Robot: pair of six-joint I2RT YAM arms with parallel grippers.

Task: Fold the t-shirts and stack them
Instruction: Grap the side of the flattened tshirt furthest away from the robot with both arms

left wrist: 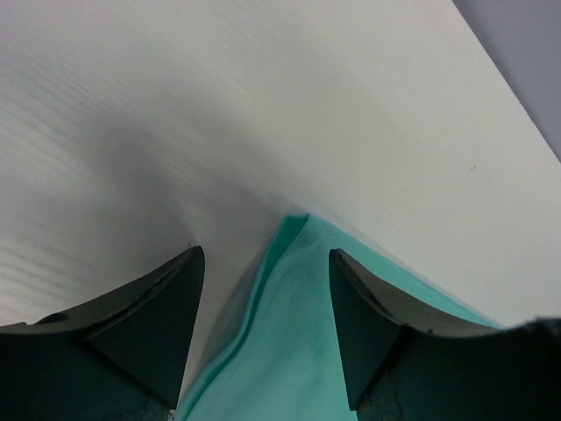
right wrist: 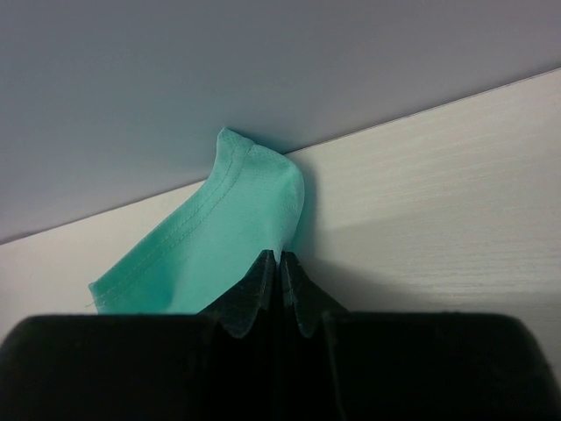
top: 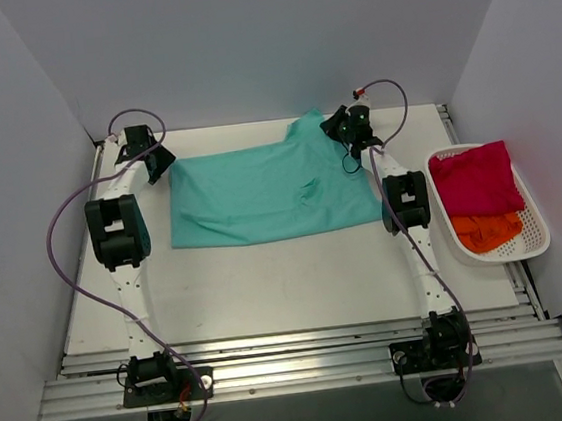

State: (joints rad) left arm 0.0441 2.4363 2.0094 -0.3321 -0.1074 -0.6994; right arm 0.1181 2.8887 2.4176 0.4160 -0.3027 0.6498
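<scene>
Teal t-shirt (top: 259, 193): you have it spread nearly flat across the far half of the table (top: 270, 292), between your two arms, with a small wrinkle right of its middle.
Left gripper (left wrist: 263, 263): released. Your jaws stand apart over the shirt's far left corner, and in your left wrist view the point of that corner lies on the table between the two fingers, not pinched.
Right gripper (right wrist: 279, 260): clenched on the teal t-shirt. Your fingers are pressed together on a plain edge at the shirt's far right, and the cloth stands up off the table there in a soft peak.
Crimson-pink t-shirt (top: 474, 178): bunched in the far part of the white mesh basket (top: 537, 236), which sits to your right, just beside the table's right edge.
Orange t-shirt (top: 486, 231): crumpled in the same basket, nearer to you, touching the crimson-pink one and partly tucked under it.
Stack: you have no folded pile on the table yet.
</scene>
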